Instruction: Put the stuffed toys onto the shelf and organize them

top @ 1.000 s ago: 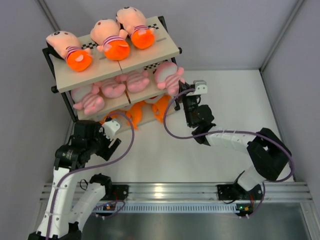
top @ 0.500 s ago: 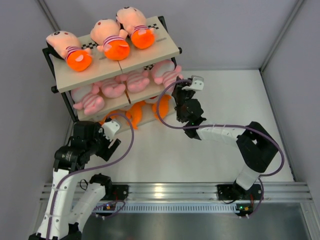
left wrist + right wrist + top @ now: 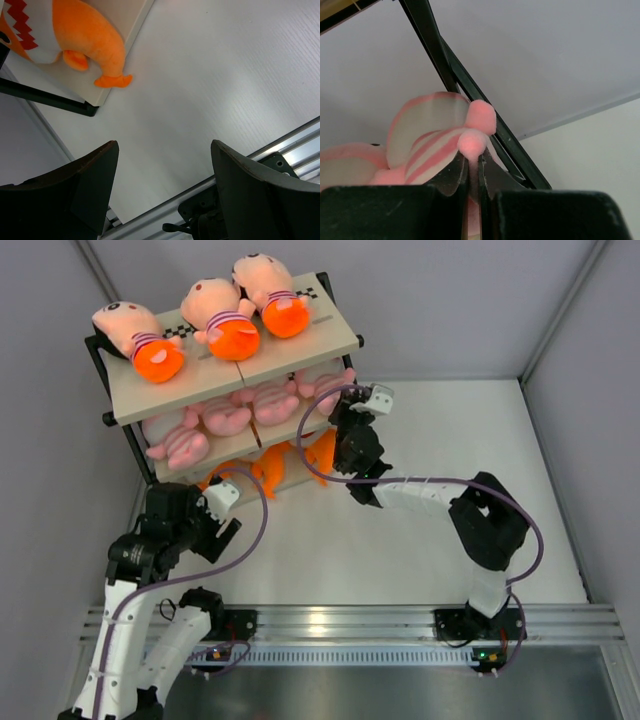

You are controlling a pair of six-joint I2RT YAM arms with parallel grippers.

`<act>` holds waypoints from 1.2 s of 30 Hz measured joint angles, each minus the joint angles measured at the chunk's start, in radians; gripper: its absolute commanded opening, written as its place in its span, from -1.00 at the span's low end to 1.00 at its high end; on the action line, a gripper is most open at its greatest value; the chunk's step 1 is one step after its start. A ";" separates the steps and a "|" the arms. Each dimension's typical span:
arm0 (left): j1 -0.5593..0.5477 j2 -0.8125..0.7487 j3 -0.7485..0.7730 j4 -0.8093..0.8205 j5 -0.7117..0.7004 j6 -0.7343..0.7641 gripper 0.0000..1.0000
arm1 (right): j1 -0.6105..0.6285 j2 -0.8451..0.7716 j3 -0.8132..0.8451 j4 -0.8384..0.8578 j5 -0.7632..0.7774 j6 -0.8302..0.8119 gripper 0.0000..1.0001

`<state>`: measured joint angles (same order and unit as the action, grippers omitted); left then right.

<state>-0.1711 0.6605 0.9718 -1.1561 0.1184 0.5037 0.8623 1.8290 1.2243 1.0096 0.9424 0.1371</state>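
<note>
- Your right gripper (image 3: 474,167) has its fingers pressed nearly together on a pink striped animal (image 3: 427,145) — soft, banded cream and pink, with round pink nubs.
- That toy sits at the right end of the shelf (image 3: 325,328), on its middle board.
- More pink striped animals (image 3: 225,418) line that board; three peach-headed dolls (image 3: 215,320) lie on top, and orange sharks (image 3: 268,468) on the bottom.
- Your left gripper (image 3: 164,150) hangs over the white table (image 3: 225,75) with its fingers wide apart — nothing between them — near the shelf's bottom corner.
</note>
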 measured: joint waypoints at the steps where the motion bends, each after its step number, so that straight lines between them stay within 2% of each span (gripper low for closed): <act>1: 0.000 -0.002 0.000 0.000 0.000 0.000 0.61 | 0.000 0.006 0.009 -0.006 0.000 0.006 -1.00; 16: 0.000 -0.008 -0.025 -0.005 -0.013 0.002 0.61 | -0.007 0.074 0.124 -0.128 -0.012 0.114 -1.00; 18: 0.000 -0.008 -0.030 -0.005 -0.021 0.003 0.61 | -0.011 0.075 0.129 -0.149 -0.019 0.132 -0.92; 20: 0.000 -0.009 -0.032 -0.004 -0.028 0.005 0.62 | -0.018 0.075 0.129 -0.162 -0.027 0.153 -0.48; 21: 0.000 -0.009 -0.033 -0.005 -0.031 0.006 0.62 | -0.021 0.074 0.126 -0.166 -0.034 0.160 -0.13; 25: 0.000 -0.010 -0.050 -0.004 -0.046 0.014 0.62 | -0.036 0.035 0.062 -0.190 -0.087 0.190 0.42; 30: 0.000 -0.010 -0.078 -0.004 -0.078 0.019 0.62 | -0.061 -0.068 -0.025 -0.252 -0.187 0.225 0.86; 33: 0.000 -0.011 -0.097 -0.005 -0.088 0.019 0.62 | -0.080 -0.153 -0.083 -0.292 -0.240 0.225 0.99; 36: 0.000 -0.011 -0.118 -0.005 -0.106 0.019 0.62 | -0.099 -0.247 -0.121 -0.359 -0.296 0.223 0.99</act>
<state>-0.1711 0.6495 0.8539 -1.1606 0.0120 0.5232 0.7631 1.5822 1.1034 0.6502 0.6464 0.3603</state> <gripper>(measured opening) 0.809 0.992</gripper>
